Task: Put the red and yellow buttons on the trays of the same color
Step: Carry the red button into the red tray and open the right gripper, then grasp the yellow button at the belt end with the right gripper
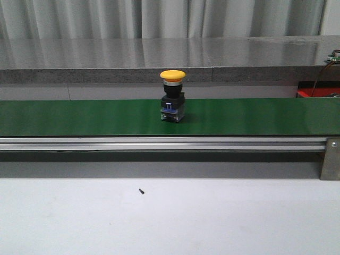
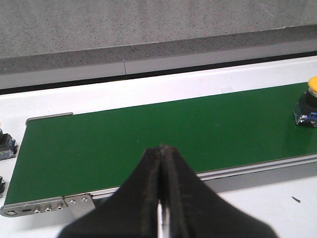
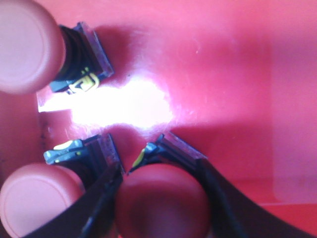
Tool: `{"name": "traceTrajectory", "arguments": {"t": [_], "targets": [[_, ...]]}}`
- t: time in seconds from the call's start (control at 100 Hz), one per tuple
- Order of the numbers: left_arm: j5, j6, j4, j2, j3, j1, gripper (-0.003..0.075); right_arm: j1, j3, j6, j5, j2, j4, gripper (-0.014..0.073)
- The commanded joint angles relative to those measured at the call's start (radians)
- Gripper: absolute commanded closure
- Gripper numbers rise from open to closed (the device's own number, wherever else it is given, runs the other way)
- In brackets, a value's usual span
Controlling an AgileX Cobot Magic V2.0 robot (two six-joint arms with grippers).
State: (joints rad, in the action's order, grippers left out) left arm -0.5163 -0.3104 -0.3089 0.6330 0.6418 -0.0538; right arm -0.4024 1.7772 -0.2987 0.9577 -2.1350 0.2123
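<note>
My right tool point(image 3: 161, 198) grips a red button point(image 3: 162, 201) over the red tray point(image 3: 237, 74). My left tool point(image 2: 162, 163), closed and empty, sits well left of the yellow button point(image 1: 173, 95) on the green belt point(image 1: 79, 117).

Yellow-capped button point(image 1: 172, 98), green belt point(image 1: 79, 117)

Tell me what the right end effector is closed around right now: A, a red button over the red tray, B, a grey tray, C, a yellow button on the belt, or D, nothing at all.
A: in the right wrist view the right end effector flanks a red button above the red tray.
</note>
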Motion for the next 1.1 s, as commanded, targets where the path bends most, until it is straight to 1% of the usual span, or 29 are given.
{"name": "traceTrajectory", "arguments": {"t": [0.0,0.09,0.14,0.33,0.4,0.49,0.6,0.68,0.83,1.09], "targets": [[0.064,0.003,-0.021,0.002,0.028,-0.009,0.0740,-0.006,0.050,-0.002,-0.024,0.062,-0.005,0.0225],[0.064,0.003,-0.021,0.002,0.028,-0.009,0.0740,-0.006,0.088,-0.002,0.003,0.062,-0.015,0.0113],[0.064,0.003,-0.021,0.002,0.028,-0.009,0.0739,-0.006,0.114,0.005,0.023,0.062,-0.020,0.0090],[0.064,0.003,-0.021,0.002,0.028,-0.009,0.0740,-0.007,0.224,0.033,0.113,0.072,-0.022,0.0090],[0.064,0.003,-0.021,0.002,0.028,-0.009,0.0740,-0.006,0.241,0.039,0.133,0.089,-0.016,0.0090],[0.064,0.003,-0.021,0.002,0.028,-0.009,0.0740,0.000,0.244,0.035,0.161,0.125,0.041,0.0090],[0.064,0.003,-0.021,0.002,0.028,-0.009,0.0740,0.027,0.244,-0.029,0.220,0.170,0.104,0.0090],[0.064,0.003,-0.021,0.002,0.028,-0.009,0.0740,0.069,0.242,-0.042,0.254,0.207,0.109,0.0090],[0.064,0.003,-0.021,0.002,0.028,-0.009,0.0740,0.157,0.191,-0.042,0.263,0.267,0.096,0.0090],[0.064,0.003,-0.021,0.002,0.028,-0.009,0.0740,0.351,-0.001,-0.041,0.208,0.369,0.002,0.0090]]}}
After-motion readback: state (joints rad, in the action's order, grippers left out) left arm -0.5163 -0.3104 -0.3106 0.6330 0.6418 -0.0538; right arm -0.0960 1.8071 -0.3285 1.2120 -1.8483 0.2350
